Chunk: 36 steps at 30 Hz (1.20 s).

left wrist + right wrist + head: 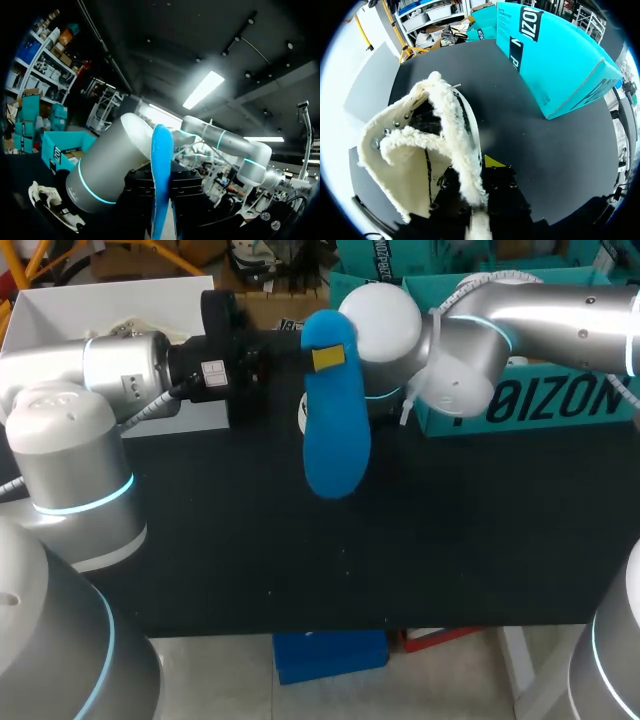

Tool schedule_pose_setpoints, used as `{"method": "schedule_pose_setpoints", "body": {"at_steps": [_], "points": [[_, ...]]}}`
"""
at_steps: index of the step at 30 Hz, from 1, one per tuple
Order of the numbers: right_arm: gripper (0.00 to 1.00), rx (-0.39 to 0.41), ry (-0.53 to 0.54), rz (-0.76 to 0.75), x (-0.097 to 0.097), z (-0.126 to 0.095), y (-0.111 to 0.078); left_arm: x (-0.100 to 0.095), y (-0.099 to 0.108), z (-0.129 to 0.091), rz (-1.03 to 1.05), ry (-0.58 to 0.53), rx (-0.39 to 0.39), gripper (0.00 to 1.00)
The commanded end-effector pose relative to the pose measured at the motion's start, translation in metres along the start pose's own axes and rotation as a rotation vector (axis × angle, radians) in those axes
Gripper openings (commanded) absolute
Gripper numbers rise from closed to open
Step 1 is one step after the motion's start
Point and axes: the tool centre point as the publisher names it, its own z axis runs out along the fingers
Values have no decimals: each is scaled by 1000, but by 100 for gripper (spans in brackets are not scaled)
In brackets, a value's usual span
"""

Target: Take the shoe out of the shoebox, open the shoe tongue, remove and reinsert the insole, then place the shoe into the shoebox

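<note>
There is one blue insole and one cream shoe. Right of the insole stands one teal shoebox, left of it one white box. Two arms flank the insole: left arm and right arm.

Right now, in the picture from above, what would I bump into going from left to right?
left arm → blue insole → right arm → teal box

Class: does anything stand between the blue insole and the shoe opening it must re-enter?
No loose thing does; the shoe gapes open. But the insole, in the left gripper, hangs over the right arm, whose wrist seems to lie between them.
</note>
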Motion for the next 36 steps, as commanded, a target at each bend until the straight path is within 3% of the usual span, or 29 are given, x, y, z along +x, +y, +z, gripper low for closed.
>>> {"method": "schedule_pose_setpoints", "body": {"at_steps": [1, 9, 20, 21, 22, 36], "points": [[0, -49, -8, 3, 10, 18, -18, -2, -4, 7, -1, -7, -2, 0], [0, 18, 5, 8, 12, 45, -42, -2, -4, 7, -1, -7, -2, 0], [0, 57, 19, -3, 13, 62, -49, -2, -4, 7, -1, -7, -2, 0], [17, 61, 26, 1, 13, 63, -48, -2, -4, 7, -1, -7, -2, 0], [100, 64, 29, 1, 12, 63, -47, -2, -4, 7, -1, -7, -2, 0], [100, 48, 55, 14, -6, 47, -20, -2, -4, 7, -1, -7, -2, 0]]}}
